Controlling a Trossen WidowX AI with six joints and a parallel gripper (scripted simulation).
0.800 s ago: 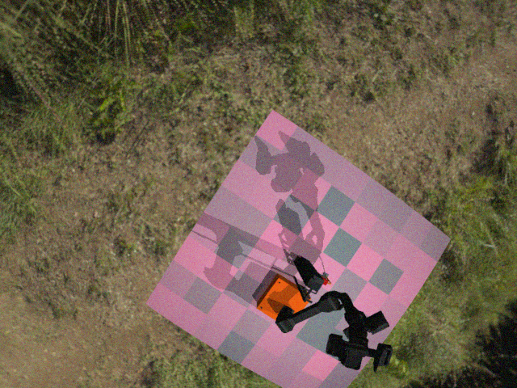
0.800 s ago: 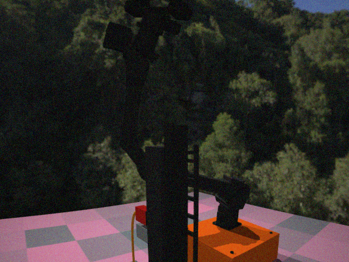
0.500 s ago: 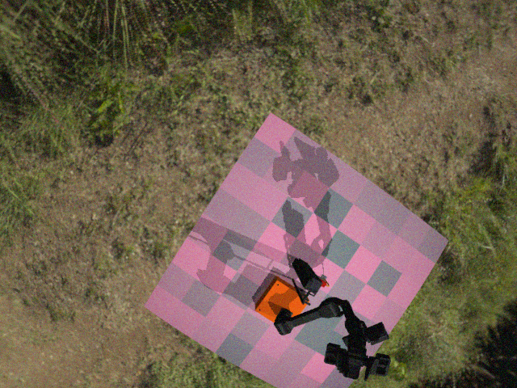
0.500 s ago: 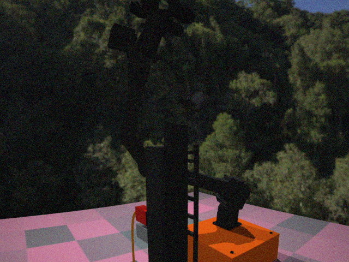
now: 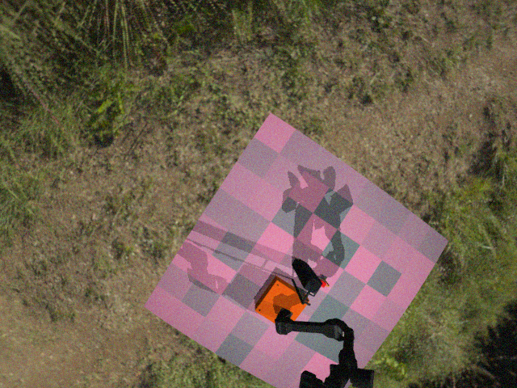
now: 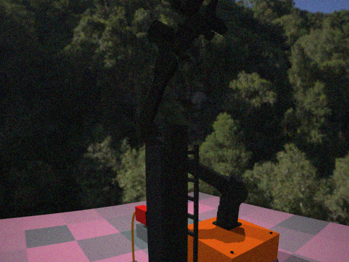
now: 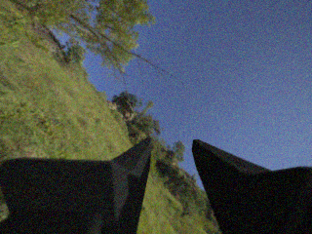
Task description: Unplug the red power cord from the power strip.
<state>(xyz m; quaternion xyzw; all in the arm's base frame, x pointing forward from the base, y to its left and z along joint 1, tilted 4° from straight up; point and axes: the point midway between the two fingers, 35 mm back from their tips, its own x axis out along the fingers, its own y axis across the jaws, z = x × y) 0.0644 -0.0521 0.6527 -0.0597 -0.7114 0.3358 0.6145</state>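
Note:
A red plug (image 5: 323, 283) (image 6: 140, 214) shows beside the black tower, small in the top view. In the exterior view it sits over a grey block (image 6: 142, 232), which may be the power strip, and the tower hides part of both. An orange-brown cord (image 6: 132, 237) hangs down from the plug. Whether the plug is seated cannot be told. My gripper (image 7: 172, 143) has its fingers apart, partly open, with nothing between them. It is high up and far from the plug, with only trees, grass and sky in the wrist view.
A tall black tower (image 5: 306, 276) (image 6: 167, 183) with a ladder-like rail (image 6: 196, 174) stands between the plug and the orange box (image 5: 275, 288) (image 6: 253, 246). My arm is mounted on the box. The checkered pink and grey floor (image 5: 270, 131) (image 6: 50, 250) lies under everything.

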